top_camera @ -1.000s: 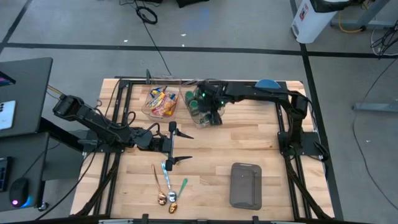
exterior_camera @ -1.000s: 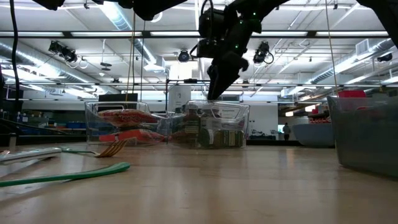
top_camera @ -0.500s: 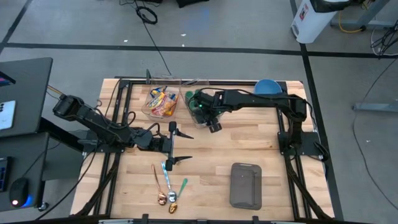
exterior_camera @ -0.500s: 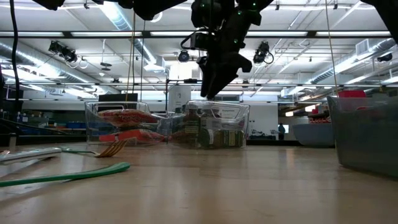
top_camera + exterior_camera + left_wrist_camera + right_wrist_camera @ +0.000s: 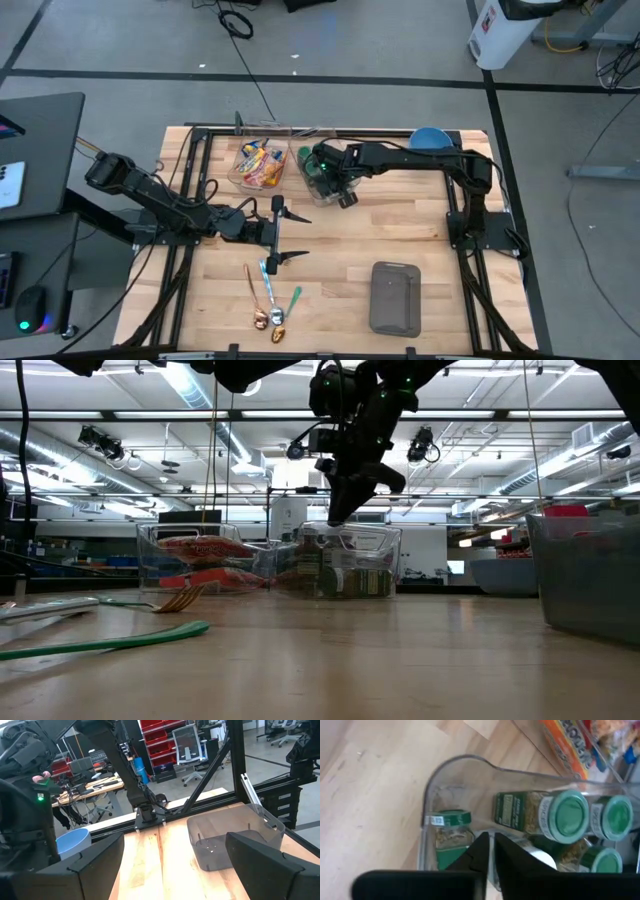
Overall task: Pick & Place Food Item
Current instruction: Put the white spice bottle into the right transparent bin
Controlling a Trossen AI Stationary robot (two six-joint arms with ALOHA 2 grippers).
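Wooden bench [image 5: 400, 220], my view: right gripper [image 5: 490, 851] jaws nearly together, empty, over clear bin [image 5: 322, 172] of green-lidded spice jars [image 5: 570, 815]. Left gripper [image 5: 277, 231] jaws apart, mid-bench near spoons [image 5: 268, 300].

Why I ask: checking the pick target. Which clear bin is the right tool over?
The bin of green-lidded jars, not the snack-packet bin beside it; the right tool hangs above it.
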